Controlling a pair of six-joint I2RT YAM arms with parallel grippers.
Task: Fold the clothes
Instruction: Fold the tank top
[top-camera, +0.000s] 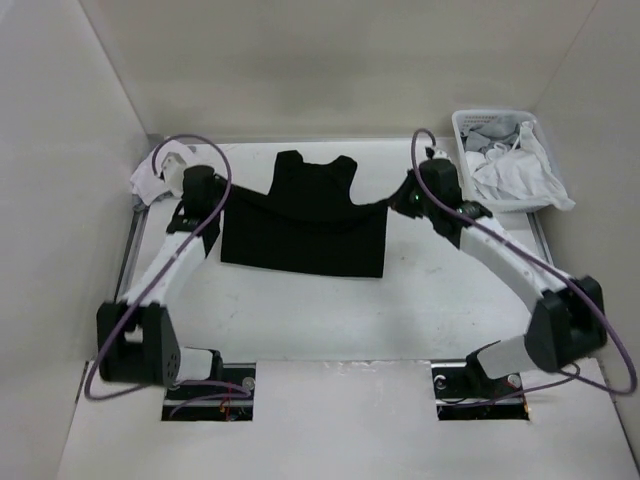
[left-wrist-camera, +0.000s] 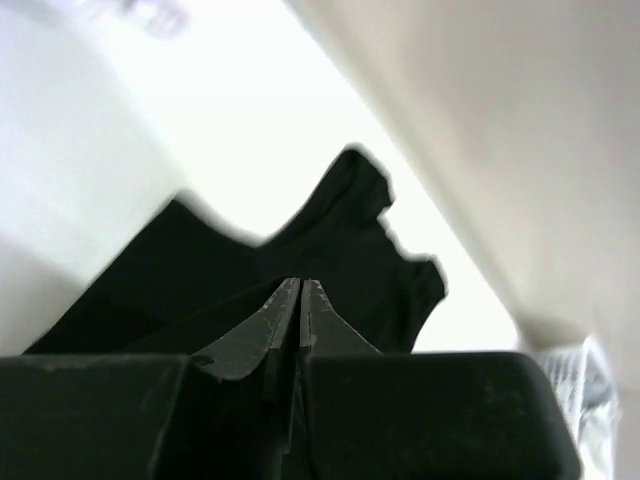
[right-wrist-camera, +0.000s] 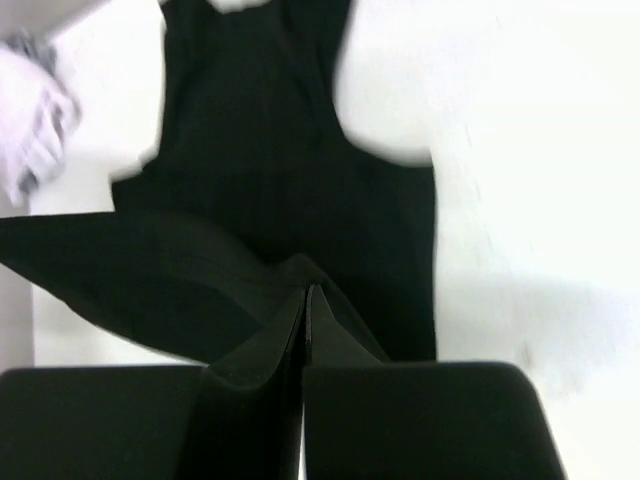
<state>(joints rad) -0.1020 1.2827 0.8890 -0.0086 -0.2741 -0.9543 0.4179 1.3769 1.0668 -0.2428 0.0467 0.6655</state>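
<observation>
The clothes, one plain black tank top (top-camera: 300, 245), lie on the white table with the shoulder straps and neck toward the back wall. A raised edge of the shirt sags between my two grippers. My left gripper (top-camera: 207, 207) is shut on that edge at the shirt's left side, and my right gripper (top-camera: 396, 205) is shut on it at the right side. In the left wrist view the shut left gripper (left-wrist-camera: 301, 283) meets black fabric, with the shirt (left-wrist-camera: 340, 230) beyond it. In the right wrist view the right gripper (right-wrist-camera: 306, 290) pinches a ridge of the shirt (right-wrist-camera: 260, 150).
A small white cloth bundle (top-camera: 158, 172) lies at the back left, just behind the left arm. A white plastic basket (top-camera: 478, 122) with white and grey garments (top-camera: 520, 172) spilling over stands at the back right. Pale walls close in the table on three sides.
</observation>
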